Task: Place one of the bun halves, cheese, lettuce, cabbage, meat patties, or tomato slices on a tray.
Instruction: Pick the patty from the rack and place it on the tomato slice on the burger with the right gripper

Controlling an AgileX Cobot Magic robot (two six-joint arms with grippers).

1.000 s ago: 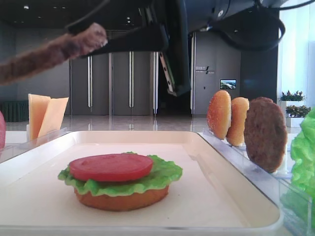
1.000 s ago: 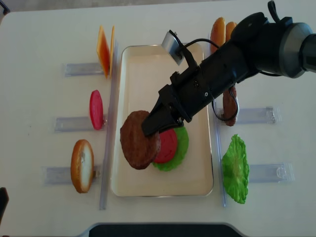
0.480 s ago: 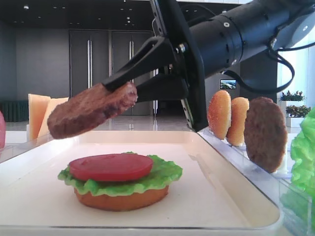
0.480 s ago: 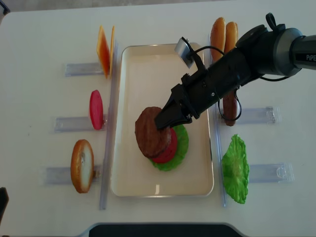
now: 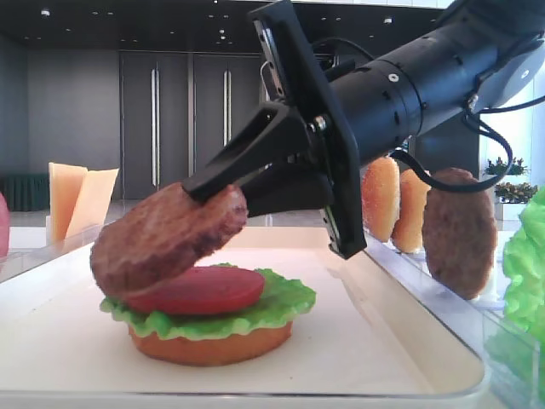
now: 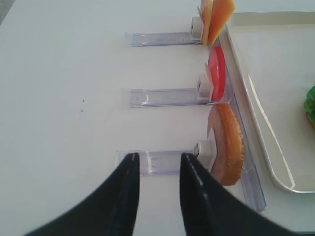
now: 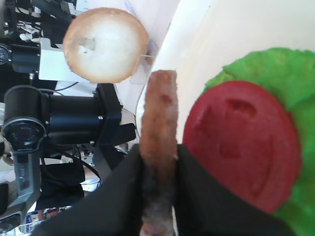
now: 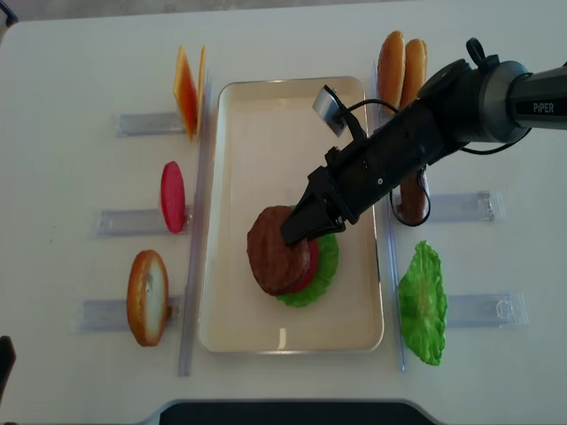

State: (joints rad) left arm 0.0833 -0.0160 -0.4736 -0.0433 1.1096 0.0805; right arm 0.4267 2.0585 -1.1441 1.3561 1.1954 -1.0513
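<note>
My right gripper (image 8: 297, 232) is shut on the edge of a dark brown meat patty (image 5: 162, 239). The patty hangs tilted over the cream tray (image 8: 266, 124), its lower edge down at the stack. That stack is a bun half (image 5: 213, 345), lettuce (image 5: 281, 302) and a tomato slice (image 7: 241, 152). In the right wrist view the patty (image 7: 158, 128) shows edge-on between the black fingers. My left gripper (image 6: 157, 160) stands open over the bare table left of the tray, next to a bun half (image 6: 226, 142) in its rack.
Clear racks left of the tray hold cheese (image 8: 188, 88), a tomato slice (image 8: 172, 197) and a bun half (image 8: 147, 297). Racks on the right hold two bun halves (image 8: 400, 62), another patty (image 5: 458, 232) and a lettuce leaf (image 8: 422, 303).
The right arm has carried the patty rightward and down, from above the tray's left side onto the stack. The left gripper has not moved.
</note>
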